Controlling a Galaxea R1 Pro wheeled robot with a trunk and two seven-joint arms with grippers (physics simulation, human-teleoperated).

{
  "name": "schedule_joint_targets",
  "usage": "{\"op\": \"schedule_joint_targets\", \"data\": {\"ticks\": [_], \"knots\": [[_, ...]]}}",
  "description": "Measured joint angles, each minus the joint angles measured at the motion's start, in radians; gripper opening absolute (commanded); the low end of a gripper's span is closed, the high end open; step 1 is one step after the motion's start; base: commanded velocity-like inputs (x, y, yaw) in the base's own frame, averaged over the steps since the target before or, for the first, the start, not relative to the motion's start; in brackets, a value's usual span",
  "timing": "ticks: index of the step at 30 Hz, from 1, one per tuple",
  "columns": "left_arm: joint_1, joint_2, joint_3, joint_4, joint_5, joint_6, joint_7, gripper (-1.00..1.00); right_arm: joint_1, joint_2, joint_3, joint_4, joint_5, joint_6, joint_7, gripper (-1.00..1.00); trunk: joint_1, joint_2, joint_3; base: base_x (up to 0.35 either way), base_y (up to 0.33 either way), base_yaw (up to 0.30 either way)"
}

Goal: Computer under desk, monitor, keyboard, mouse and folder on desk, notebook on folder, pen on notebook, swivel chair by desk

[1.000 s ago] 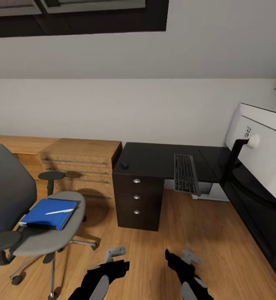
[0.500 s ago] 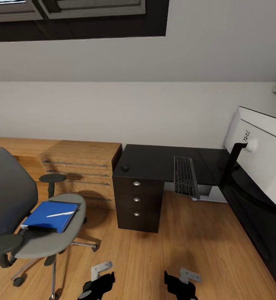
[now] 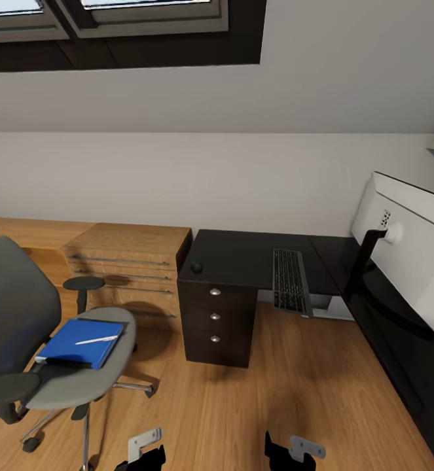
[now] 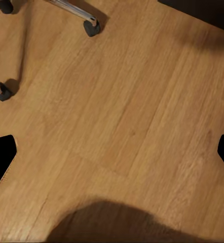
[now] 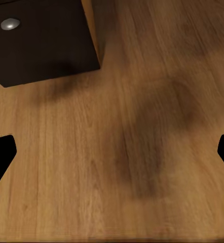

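Both arms low over the wood floor (image 3: 295, 392). Left gripper (image 4: 112, 152) and right gripper (image 5: 112, 152): jaws spread wide, nothing between them, only bare floor in front.

Swivel chair (image 3: 20, 327) stands on the floor, well apart from the desk, with the low light-wood cabinet (image 3: 128, 265) behind it. Blue folder (image 3: 80, 343) lies flat on the chair seat, pen (image 3: 95, 339) on top of it. Cannot make out the notebook. Chair castors (image 4: 1, 92) on the floor in the left wrist view.

Tabletop (image 3: 243, 255): keyboard (image 3: 289, 280) lies at the front edge, its near end hanging past that edge. A small black object (image 3: 196, 267), possibly the mouse, sits at the front left corner above the drawer unit (image 3: 217, 320). Monitor (image 3: 410, 255) stands on the right wing, white back showing. Drawer unit's lower corner (image 5: 41, 40) shows in the right wrist view.
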Motion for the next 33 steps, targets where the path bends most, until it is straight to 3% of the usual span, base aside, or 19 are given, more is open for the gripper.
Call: {"op": "schedule_joint_targets", "data": {"ticks": [8, 16, 33], "knots": [[0.000, 0.025, -0.001, 0.008, 0.002, -0.002, 0.001, 1.00, 0.002, 0.000, 0.050, 0.021, 0.001, -0.012, 0.002, 1.00, -0.031, 0.056, 0.025, -0.001, 0.000, 0.000], [0.000, 0.024, -0.001, 0.016, 0.005, -0.001, 0.004, 1.00, 0.002, 0.001, 0.052, 0.021, 0.002, -0.013, 0.004, 1.00, -0.061, 0.112, 0.050, -0.089, 0.000, 0.000], [0.000, 0.023, 0.004, 0.034, 0.005, -0.003, 0.011, 1.00, 0.001, 0.001, 0.052, 0.024, 0.001, -0.014, 0.004, 1.00, -0.126, 0.231, 0.103, -0.321, 0.000, 0.000]]}}
